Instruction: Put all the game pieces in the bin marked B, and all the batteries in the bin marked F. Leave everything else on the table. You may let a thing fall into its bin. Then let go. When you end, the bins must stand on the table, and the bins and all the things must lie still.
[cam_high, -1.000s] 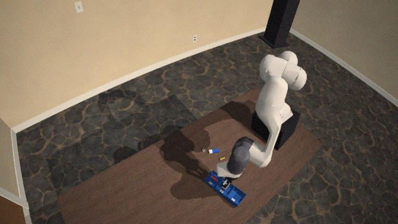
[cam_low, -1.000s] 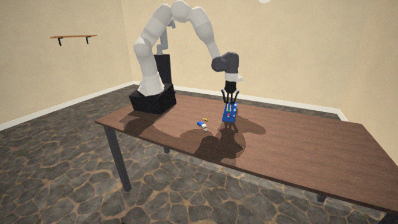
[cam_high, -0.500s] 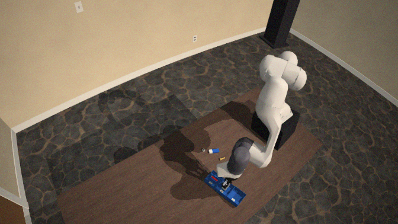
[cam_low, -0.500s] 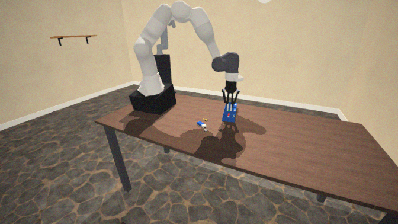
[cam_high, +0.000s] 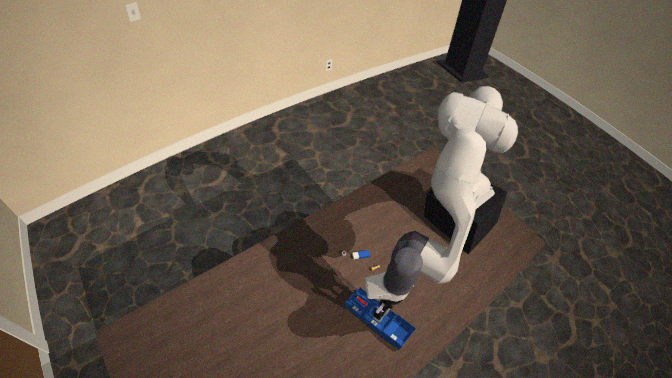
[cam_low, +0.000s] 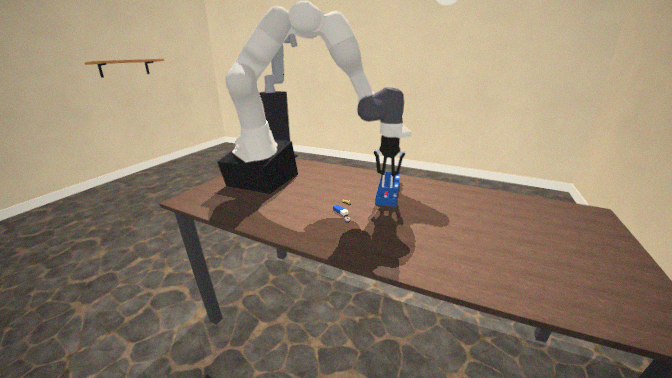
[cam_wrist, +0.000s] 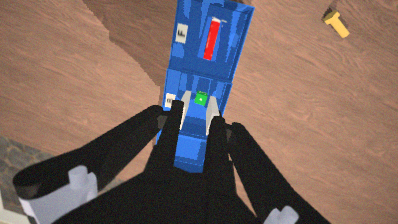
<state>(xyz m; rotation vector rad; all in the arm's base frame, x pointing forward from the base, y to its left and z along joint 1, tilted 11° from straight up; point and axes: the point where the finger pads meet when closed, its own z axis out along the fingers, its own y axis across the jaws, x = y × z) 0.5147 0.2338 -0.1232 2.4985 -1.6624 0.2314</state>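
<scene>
Three blue bins stand end to end on the table. The far bin F holds a red battery. The middle bin B is under my gripper. The fingers point down into bin B and stand a little apart. A small green game piece shows between the fingertips with a gap on each side, inside bin B. Neither finger touches it.
A yellow bolt, a blue and white block and a small grey nut lie on the table beyond the bins. The robot's black base stands at the table's far end.
</scene>
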